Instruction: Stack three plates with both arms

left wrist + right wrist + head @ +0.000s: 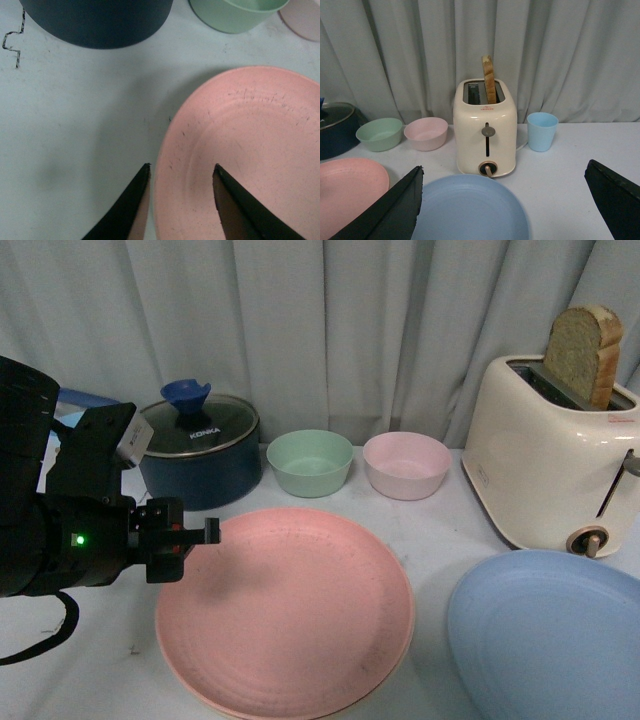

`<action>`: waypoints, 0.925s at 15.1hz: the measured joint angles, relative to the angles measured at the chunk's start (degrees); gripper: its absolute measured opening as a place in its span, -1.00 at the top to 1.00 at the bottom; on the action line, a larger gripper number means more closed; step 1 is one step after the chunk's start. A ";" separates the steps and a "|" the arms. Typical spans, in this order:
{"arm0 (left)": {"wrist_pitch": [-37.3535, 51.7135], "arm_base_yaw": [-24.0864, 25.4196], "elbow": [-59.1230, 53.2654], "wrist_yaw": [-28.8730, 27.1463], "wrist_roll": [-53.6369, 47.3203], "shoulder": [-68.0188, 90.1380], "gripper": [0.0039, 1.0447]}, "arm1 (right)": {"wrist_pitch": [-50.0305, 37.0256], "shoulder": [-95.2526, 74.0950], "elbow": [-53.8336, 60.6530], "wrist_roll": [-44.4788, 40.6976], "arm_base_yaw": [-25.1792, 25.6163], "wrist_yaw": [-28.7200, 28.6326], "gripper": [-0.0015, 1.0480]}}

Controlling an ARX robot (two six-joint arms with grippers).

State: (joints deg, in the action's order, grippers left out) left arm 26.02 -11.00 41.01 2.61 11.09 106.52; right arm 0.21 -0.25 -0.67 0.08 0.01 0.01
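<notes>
left gripper (181, 166): part open, astride pink plate (250, 150) rim, empty
right gripper (505, 170): wide, empty, short of blue plate (470, 210)
risk: rim slips on closing

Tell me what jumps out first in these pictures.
A big pink plate fills the front centre of the table, with the left hand open, one finger on either side of its left rim. A light blue plate lies to its right, in front of a cream toaster with a bread slice sticking up.
</notes>
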 joint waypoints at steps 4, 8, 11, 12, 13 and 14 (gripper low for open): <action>3.43 2.56 -1.97 2.27 4.28 -6.75 -0.52 | 0.00 0.00 0.00 0.00 0.00 0.00 -0.87; 18.69 5.86 -6.12 -3.87 -1.36 -18.36 -0.65 | -0.02 0.00 0.00 0.00 -0.02 -0.02 -0.87; 33.68 7.85 -24.92 -6.12 -10.05 -31.02 0.57 | 0.02 0.00 0.00 0.00 0.00 0.02 -0.87; 32.76 9.31 -26.95 -3.65 -10.10 -32.52 0.74 | 0.00 0.00 0.00 0.00 0.00 0.02 -0.87; 32.30 10.01 -28.04 -2.86 -10.14 -33.51 0.85 | 0.00 0.00 0.00 0.00 0.00 0.02 -0.87; 32.11 10.45 -28.65 -2.80 -10.14 -34.21 0.92 | 0.00 0.00 0.00 0.00 0.00 0.02 -0.87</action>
State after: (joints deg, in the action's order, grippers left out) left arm 58.13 -0.56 12.36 -0.19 0.95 72.31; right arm 0.21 -0.25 -0.67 0.08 0.01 0.03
